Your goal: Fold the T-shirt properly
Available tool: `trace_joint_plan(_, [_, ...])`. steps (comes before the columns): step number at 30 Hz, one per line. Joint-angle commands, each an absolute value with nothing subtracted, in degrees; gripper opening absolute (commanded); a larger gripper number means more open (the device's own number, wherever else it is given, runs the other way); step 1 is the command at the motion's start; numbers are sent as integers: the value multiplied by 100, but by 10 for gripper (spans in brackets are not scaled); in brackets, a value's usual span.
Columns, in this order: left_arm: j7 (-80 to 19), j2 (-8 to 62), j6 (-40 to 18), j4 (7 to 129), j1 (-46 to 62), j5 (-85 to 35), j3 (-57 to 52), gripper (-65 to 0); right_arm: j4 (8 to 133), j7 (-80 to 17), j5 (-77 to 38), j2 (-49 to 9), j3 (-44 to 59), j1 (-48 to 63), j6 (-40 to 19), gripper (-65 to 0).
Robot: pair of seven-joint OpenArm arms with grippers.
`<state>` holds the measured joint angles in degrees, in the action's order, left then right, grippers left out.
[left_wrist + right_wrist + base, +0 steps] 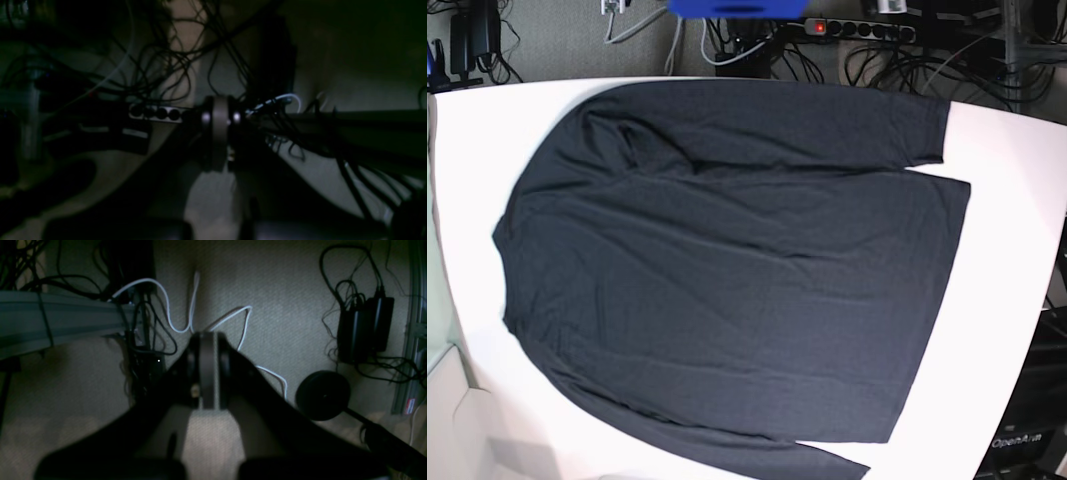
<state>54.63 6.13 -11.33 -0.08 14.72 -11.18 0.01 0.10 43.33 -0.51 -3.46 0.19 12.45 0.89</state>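
T-shirt (727,270) lies spread flat and unfolded across my white table (1007,180), so every fold remains to be made, with both grippers off the cloth, jaws closed and empty.

T-shirt (727,270) covers table (1007,200); margins free.

One T-shirt (727,280), one table (1012,230), two arms.
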Motion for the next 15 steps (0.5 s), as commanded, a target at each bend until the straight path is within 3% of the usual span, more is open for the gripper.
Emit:
trace_joint_plan(1, [5648, 725, -1244, 0, 1490, -1279, -4, -650, 4, 4444, -84, -356, 13, 1332, 31, -650])
trace_joint_plan(15, [5684, 1138, -2695, 0, 1560, -2580, 4, -648, 0, 5182, -84, -418, 13, 1543, 40, -650])
